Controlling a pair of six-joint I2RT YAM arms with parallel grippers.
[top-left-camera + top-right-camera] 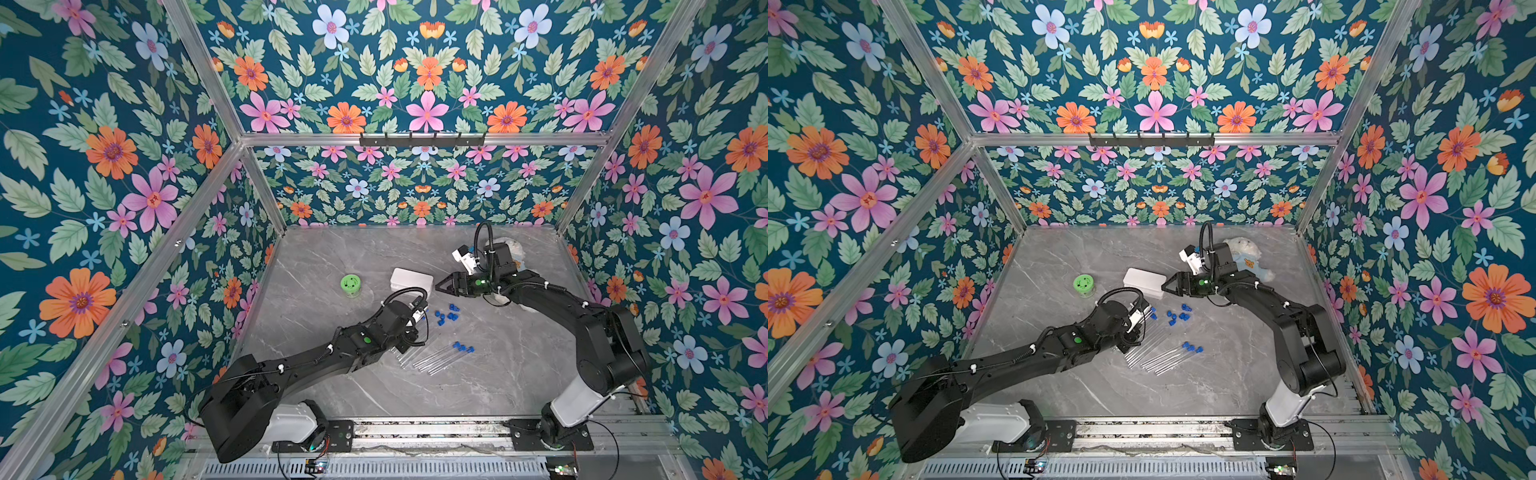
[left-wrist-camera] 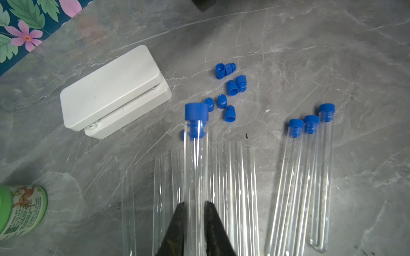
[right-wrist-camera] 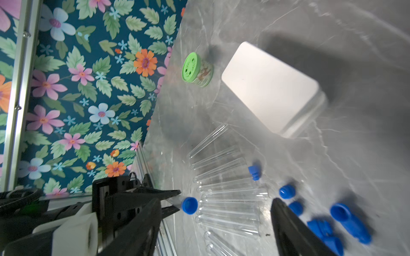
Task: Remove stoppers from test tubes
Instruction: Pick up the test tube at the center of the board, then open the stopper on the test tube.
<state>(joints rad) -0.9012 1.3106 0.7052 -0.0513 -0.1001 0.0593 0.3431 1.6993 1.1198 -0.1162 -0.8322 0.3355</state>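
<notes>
My left gripper [image 2: 194, 202] is shut on a clear test tube [image 2: 196, 168], held off the table and capped by a blue stopper [image 2: 196, 112]. In a top view that gripper [image 1: 415, 322] sits over the row of open test tubes [image 2: 233, 177]. Three more test tubes [image 2: 310, 177] with stoppers [image 1: 463, 347] lie to the right. Several loose stoppers [image 1: 446, 313] are scattered behind them. My right gripper [image 3: 216, 199] is open, hovering by the white box, its jaws wide with nothing between them. The held tube's stopper [image 3: 189, 205] faces it.
A white box [image 1: 411, 280] lies shut behind the stoppers. A green-lidded jar [image 1: 351, 284] stands to its left. A plush toy [image 1: 1246, 253] sits at the back right, behind my right arm. Flowered walls enclose the grey marble table [image 1: 332, 257].
</notes>
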